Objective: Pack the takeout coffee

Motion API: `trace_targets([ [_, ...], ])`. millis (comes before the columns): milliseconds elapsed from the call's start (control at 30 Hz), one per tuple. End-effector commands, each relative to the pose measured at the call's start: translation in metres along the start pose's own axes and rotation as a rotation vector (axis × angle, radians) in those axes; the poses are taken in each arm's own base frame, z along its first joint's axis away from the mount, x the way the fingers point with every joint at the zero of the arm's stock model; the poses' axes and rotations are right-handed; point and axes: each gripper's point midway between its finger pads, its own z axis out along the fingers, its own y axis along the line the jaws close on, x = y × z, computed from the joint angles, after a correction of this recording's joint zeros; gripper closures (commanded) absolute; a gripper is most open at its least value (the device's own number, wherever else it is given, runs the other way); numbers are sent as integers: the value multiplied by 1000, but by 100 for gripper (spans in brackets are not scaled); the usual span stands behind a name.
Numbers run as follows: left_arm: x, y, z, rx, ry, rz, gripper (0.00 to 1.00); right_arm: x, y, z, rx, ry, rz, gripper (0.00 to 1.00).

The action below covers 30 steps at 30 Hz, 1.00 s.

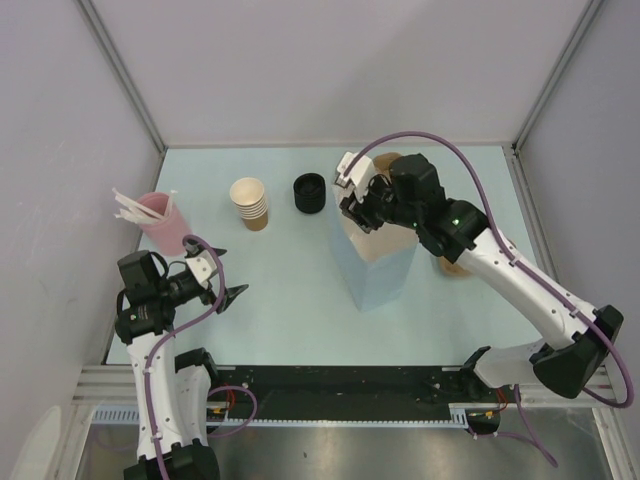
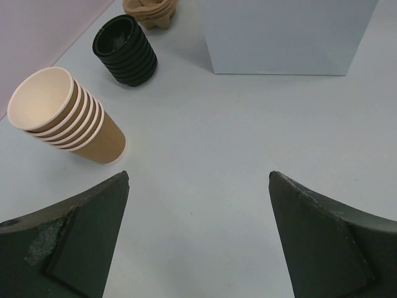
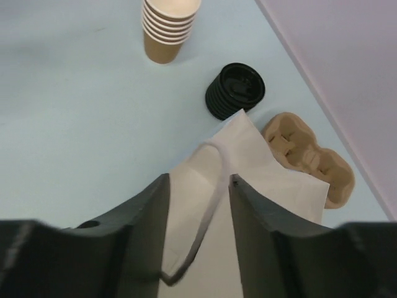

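Note:
No single takeout coffee cup shows in any view. A white paper bag (image 1: 378, 272) stands upright right of centre; it also shows in the left wrist view (image 2: 285, 31) and the right wrist view (image 3: 267, 167). My right gripper (image 1: 353, 206) hovers over the bag's open top. In the right wrist view the gripper (image 3: 198, 178) is open, with the bag's thin handle (image 3: 214, 186) running between the fingers, not pinched. My left gripper (image 1: 228, 272) is open and empty, raised over bare table (image 2: 198, 175) at the near left.
A stack of nested tan cups (image 1: 250, 203) and a stack of black lids (image 1: 310, 192) stand at the back. A pink cup of white stirrers (image 1: 160, 222) is at the left. A tan pulp carrier (image 3: 310, 158) lies behind the bag. Something tan (image 1: 455, 266) sits half hidden under the right arm.

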Motion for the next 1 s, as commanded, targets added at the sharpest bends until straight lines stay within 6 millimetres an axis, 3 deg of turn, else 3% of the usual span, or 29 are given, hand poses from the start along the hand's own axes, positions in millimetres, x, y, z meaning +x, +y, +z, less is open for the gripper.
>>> trace_targets([
  [0, -8, 2, 0, 5, -38, 33, 0, -37, 0, -37, -55, -134, 22, 46],
  [167, -7, 2, 0, 5, -37, 33, 0, -56, -10, -60, -59, -199, 54, 26],
  [333, -6, 2, 1, 6, -36, 30, 0, -84, -24, -95, -31, -275, 72, 18],
  [367, -7, 2, 1, 8, -38, 34, 0, -99, -30, -112, -10, -320, 65, 18],
  [467, -8, 2, 0, 6, -40, 38, 0, -110, -58, -148, 118, -374, 78, 16],
  [533, -9, 3, 0, 4, -44, 37, 0, -106, -79, -164, 234, -381, 100, 14],
  [633, -13, 3, 0, 0, -49, 22, 0, -74, -117, -182, 475, -326, 137, 12],
  [667, -15, 3, -1, 1, -56, 29, 0, -51, -118, -170, 476, -272, 150, 12],
  [800, -21, 1, -2, 5, -71, 40, 0, 12, -114, -160, 453, -120, 171, 14],
  [967, -21, -4, -3, 10, -73, 54, 0, 81, -124, -162, 520, 47, 203, 18],
])
